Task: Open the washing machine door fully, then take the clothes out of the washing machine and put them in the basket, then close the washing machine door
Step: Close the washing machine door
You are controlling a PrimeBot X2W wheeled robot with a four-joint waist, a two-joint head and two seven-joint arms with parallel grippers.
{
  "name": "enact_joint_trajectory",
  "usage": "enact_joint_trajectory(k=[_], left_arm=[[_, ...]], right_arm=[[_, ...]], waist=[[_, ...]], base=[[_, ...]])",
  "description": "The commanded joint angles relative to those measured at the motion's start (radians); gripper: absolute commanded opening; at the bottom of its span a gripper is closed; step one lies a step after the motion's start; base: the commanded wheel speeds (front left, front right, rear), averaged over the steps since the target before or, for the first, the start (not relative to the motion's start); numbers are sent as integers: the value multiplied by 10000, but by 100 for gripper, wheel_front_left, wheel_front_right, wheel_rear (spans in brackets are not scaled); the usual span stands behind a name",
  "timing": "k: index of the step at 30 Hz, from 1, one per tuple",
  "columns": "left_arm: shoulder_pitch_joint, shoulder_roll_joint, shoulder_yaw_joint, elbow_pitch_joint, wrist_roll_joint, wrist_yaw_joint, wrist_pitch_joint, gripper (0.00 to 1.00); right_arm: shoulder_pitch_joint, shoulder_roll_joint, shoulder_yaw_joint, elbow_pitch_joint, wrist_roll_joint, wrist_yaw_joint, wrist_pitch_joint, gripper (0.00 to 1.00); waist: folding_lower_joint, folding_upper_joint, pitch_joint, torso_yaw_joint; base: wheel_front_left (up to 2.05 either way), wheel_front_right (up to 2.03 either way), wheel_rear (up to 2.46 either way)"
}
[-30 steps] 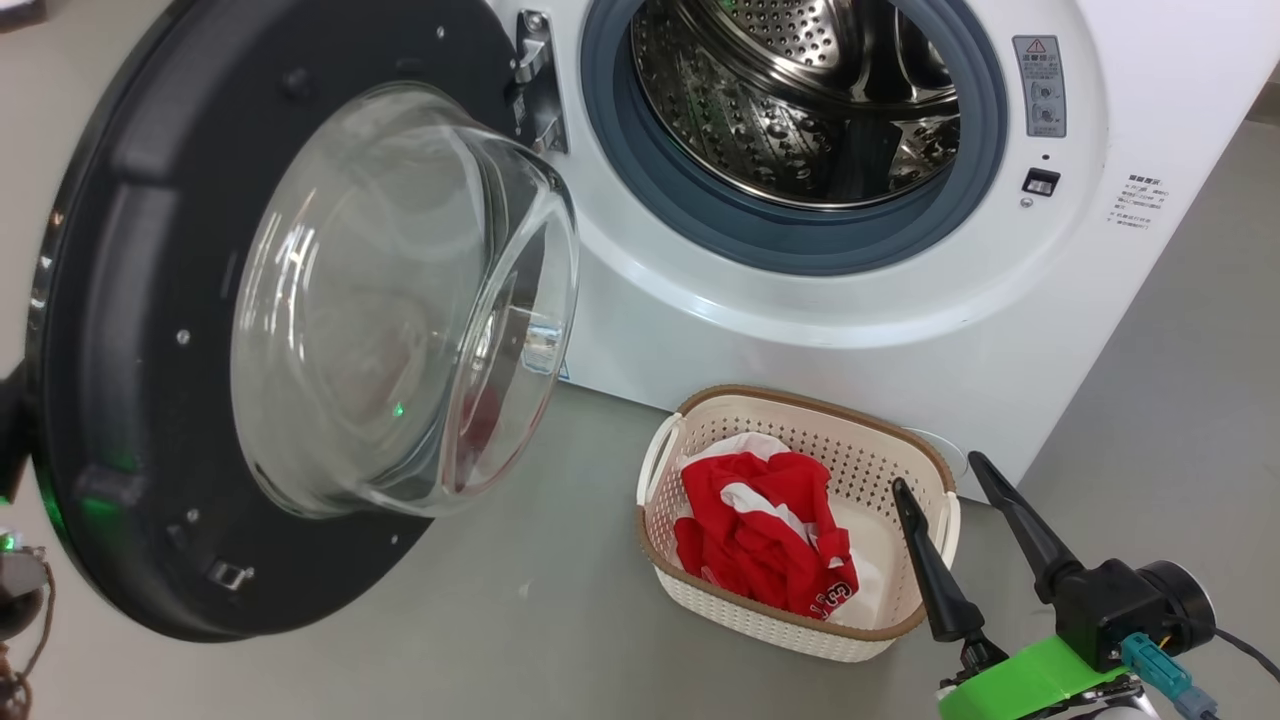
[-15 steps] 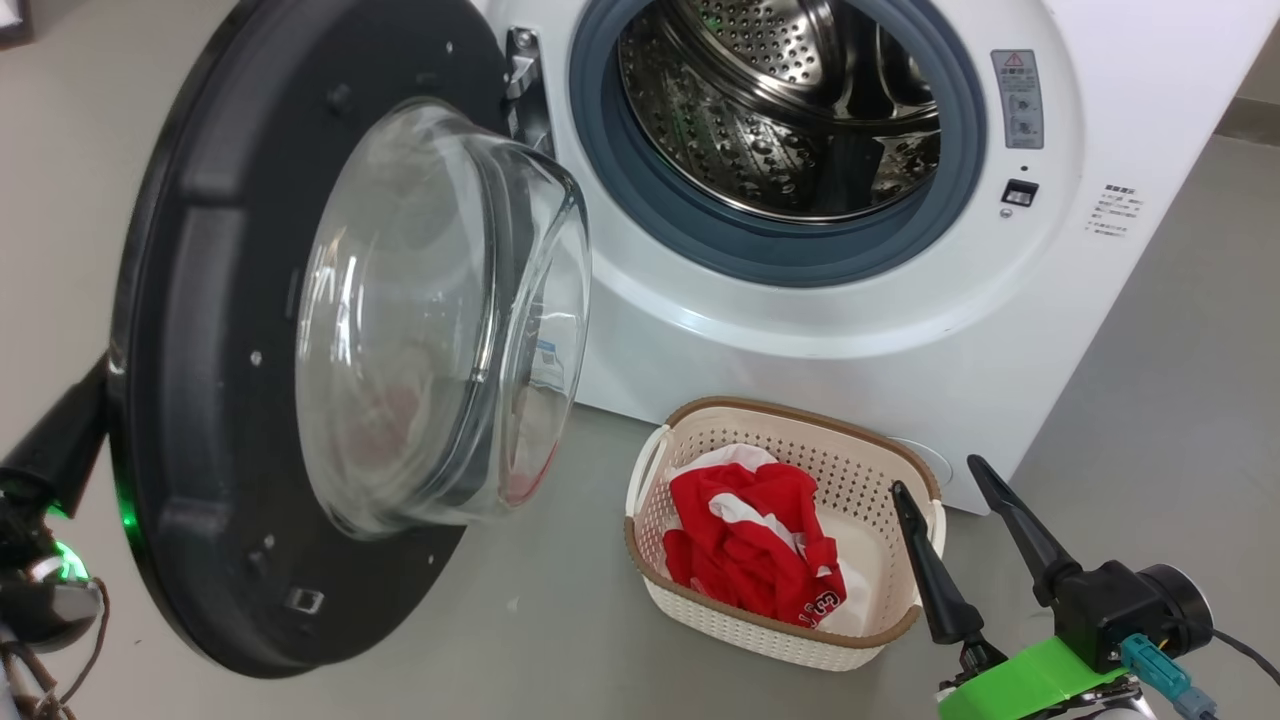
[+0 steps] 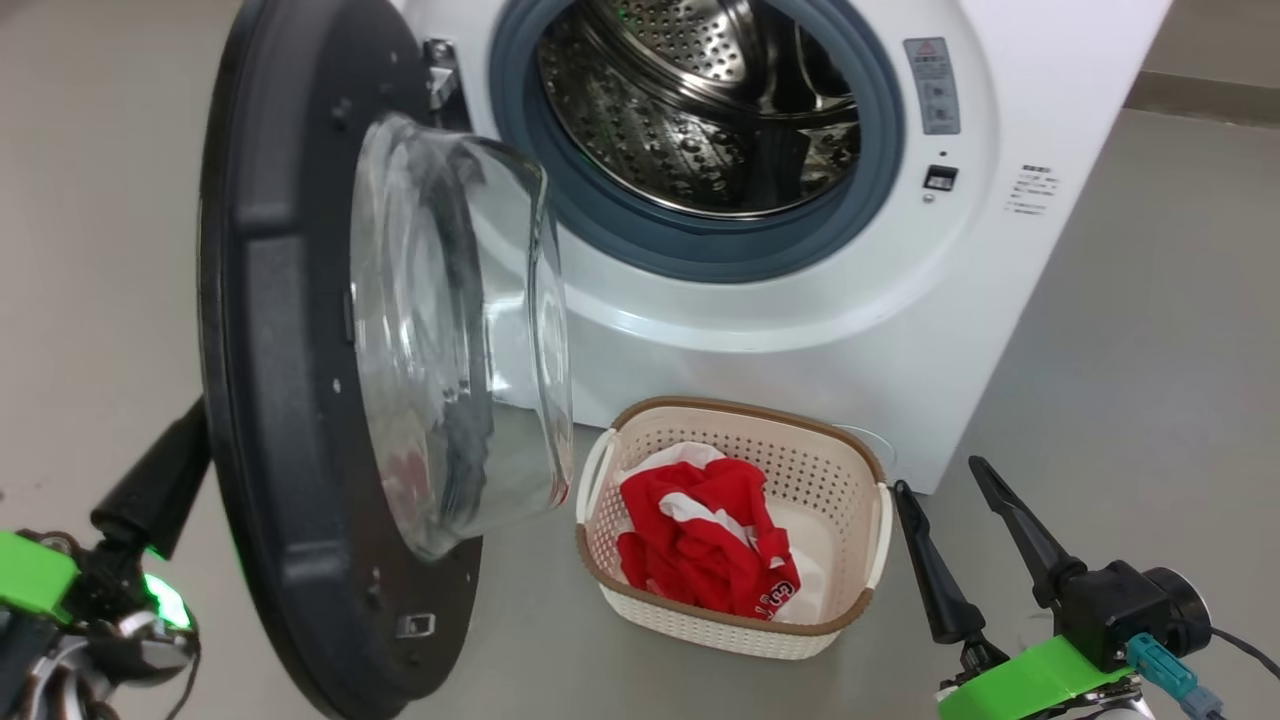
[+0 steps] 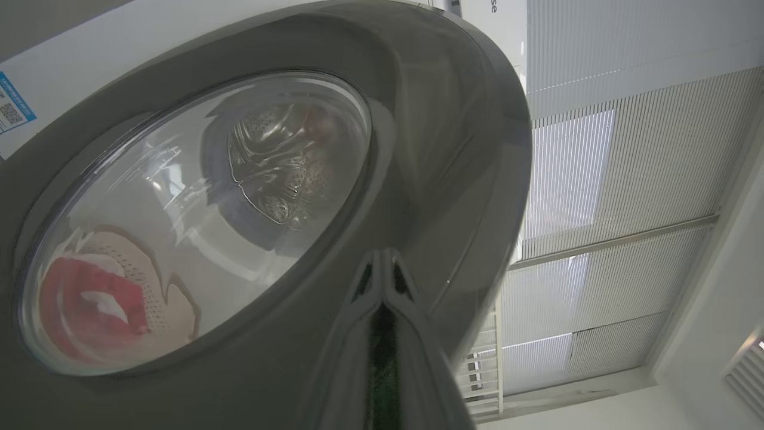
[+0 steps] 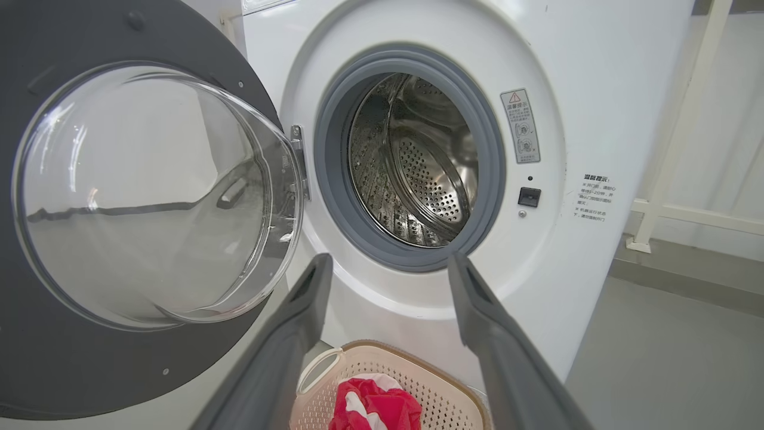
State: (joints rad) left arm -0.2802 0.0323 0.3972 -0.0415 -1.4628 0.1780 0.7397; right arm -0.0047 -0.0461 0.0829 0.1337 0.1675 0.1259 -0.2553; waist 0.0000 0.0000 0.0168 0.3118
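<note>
Door (image 3: pixel 290 400): swung closer to the machine (image 3: pixel 780 350) than a second ago. It now stands nearly edge-on to the head camera and not shut. It is hinged at the machine's left, and its glass bowl faces the drum opening.
Left gripper (image 4: pixel 382 258): has come up behind the door, on the side away from the machine. Its fingers are pressed together and hold nothing, with their tips on the door's glossy outer face beside the window.
Right gripper (image 3: pixel 937 473): jaws spread wide and empty. It is low in front of the machine, just right of the basket, with its fingers pointing toward the machine.
Basket (image 3: pixel 735 410): on the floor (image 3: pixel 1120 350) in front of the machine, near its front panel and below the drum opening.
Clothes (image 3: pixel 700 540): a red and white heap in the basket, in front of the machine.
Drum (image 3: pixel 690 110): perforated steel, seen through the machine's grey seal.
</note>
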Motion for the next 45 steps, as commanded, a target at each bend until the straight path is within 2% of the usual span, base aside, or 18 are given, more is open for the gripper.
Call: enact_joint_trajectory(k=[1, 13, 22, 27, 33, 45], left_arm=[[3, 181, -16, -452, -112, 53, 31, 0], [671, 180, -1044, -1494, -514, 305, -512, 0], [842, 180, -1372, -1560, -700, 431, -730, 0], [815, 180, -1529, -1355, -729, 341, -946, 0], [569, 180, -1826, -1240, -1313, 185, -1380, 0], [-258, 179, -2385, -677, -1833, -309, -2310, 0]], right_arm=[[-236, -41, 211, -267, 22, 48, -63, 100], [-207, -41, 236, -284, 159, 48, -64, 100], [-204, -41, 286, -301, 290, 48, -64, 100], [-196, -41, 310, -311, 274, 48, -64, 100], [-283, -41, 256, -349, 273, 48, -64, 100], [-641, -41, 303, -452, 393, 48, -64, 100]], waist=[[0, 0, 24, -250], [0, 0, -42, -1105], [0, 0, -93, -1721], [0, 0, -23, -2059], [0, 0, 242, -2391], [0, 0, 952, -2925]], base=[[0, 0, 0], [0, 0, 0], [0, 0, 0], [0, 0, 0], [0, 0, 0], [0, 0, 0]])
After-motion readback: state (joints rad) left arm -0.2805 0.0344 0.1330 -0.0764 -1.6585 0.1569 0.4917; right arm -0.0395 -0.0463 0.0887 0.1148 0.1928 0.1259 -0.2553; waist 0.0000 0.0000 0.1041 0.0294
